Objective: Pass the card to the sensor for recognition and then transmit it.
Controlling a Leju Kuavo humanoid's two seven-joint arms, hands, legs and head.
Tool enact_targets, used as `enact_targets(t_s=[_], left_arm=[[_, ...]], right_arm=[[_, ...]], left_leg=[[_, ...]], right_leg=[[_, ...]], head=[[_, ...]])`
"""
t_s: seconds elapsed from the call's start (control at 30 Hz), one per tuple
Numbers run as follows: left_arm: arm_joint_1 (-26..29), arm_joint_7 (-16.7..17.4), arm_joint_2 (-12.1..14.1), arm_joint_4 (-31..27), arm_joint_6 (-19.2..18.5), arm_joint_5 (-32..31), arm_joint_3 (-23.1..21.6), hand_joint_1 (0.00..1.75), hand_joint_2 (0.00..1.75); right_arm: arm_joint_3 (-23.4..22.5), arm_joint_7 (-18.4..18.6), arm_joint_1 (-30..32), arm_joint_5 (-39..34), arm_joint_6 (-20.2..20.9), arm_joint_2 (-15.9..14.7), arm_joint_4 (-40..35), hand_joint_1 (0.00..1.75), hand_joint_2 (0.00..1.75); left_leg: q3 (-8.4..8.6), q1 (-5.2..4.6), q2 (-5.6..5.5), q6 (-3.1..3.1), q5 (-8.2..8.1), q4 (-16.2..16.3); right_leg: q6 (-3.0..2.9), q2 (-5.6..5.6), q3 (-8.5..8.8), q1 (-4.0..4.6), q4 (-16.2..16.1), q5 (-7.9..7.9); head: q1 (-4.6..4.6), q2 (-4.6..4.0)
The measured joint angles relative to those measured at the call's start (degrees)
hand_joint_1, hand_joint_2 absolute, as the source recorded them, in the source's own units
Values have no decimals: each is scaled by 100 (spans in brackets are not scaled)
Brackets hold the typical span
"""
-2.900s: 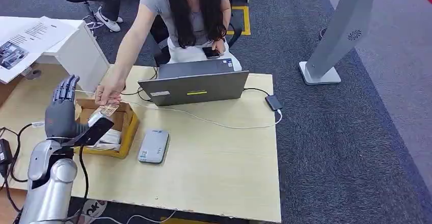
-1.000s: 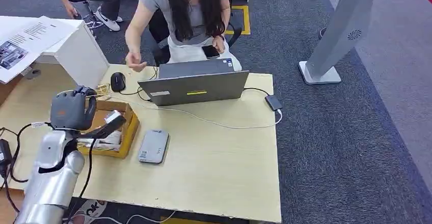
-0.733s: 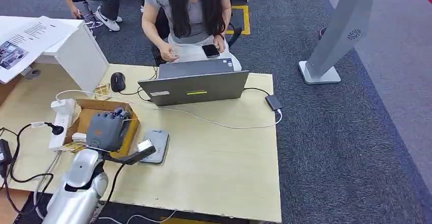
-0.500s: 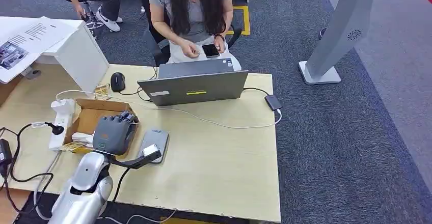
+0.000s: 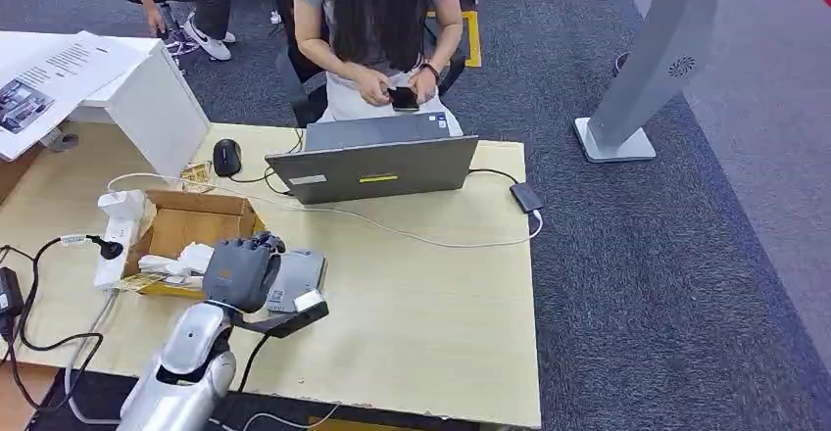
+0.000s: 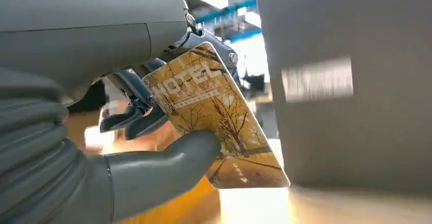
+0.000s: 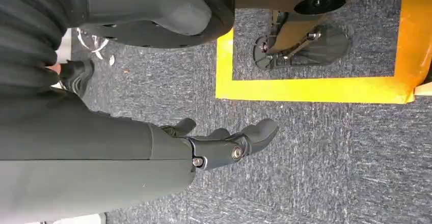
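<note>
Card (image 6: 214,127) in left hand (image 5: 240,272) over sensor (image 5: 297,276) (seemingly apart)

Pale wooden table (image 5: 431,294) on grey carpet (image 5: 686,255) (yellow floor tape (image 5: 474,39)).

The left hand (image 5: 239,272) hovers over the grey sensor (image 5: 297,278) on the surface (image 5: 421,323), beside the cardboard box (image 5: 196,225). Behind the open laptop (image 5: 372,167), a seated person (image 5: 382,20) holds a phone (image 5: 404,98).
</note>
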Motion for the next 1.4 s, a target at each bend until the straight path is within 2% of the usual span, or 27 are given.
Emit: enact_targets(t_s=[0.1, 0.43, 1.03, 1.1, 1.2, 1.3, 1.4], left_arm=[[3, 88, -42, 246, -200, -42, -18, 175, 175], [-133, 215, -83, 669, -514, -38, -85, 175, 175], [-241, 267, -83, 816, -567, -22, -87, 175, 175], [-240, 267, -83, 816, -472, 9, -87, 175, 175], [-206, 153, -61, 733, -13, 160, -87, 175, 175], [-214, 42, 46, 299, 341, 352, -76, 175, 175], [-408, -28, 230, -203, 369, 448, 11, 175, 175]], right_arm=[[-4, 0, -1, 13, 4, 2, -2, 0, 175], [-15, 2, -4, 68, 22, 17, -2, 0, 175], [-35, 2, -8, 83, 59, 33, -2, 0, 175], [-35, 0, -8, 85, 59, 33, -2, 0, 175], [-44, -9, -6, 107, 52, 33, -2, 0, 175], [-55, -22, -5, 135, 46, 33, -2, 0, 175], [-57, -28, -5, 168, 44, 33, -2, 0, 175]], left_leg=[[0, 1, 1, 0, 0, 0], [5, 1, -1, 0, 0, 0], [22, 1, -3, -4, 6, 0], [21, 1, -3, -4, 6, 0], [17, 3, -3, -4, 15, 0], [-1, 5, -4, -2, 22, 0], [-9, 5, -5, -2, 23, 0]], right_leg=[[0, 1, -1, 0, 0, 0], [0, -1, 9, 0, 1, 0], [0, -2, 29, 1, 2, 1], [0, -2, 29, 1, 2, 1], [-3, -1, 17, 2, 4, 4], [-4, -3, -1, 4, 4, 15], [-6, -3, -8, 4, 4, 16]], head=[[-2, 0], [0, 0], [-2, 0], [0, 0], [0, 0], [-2, 0], [-2, 0]])
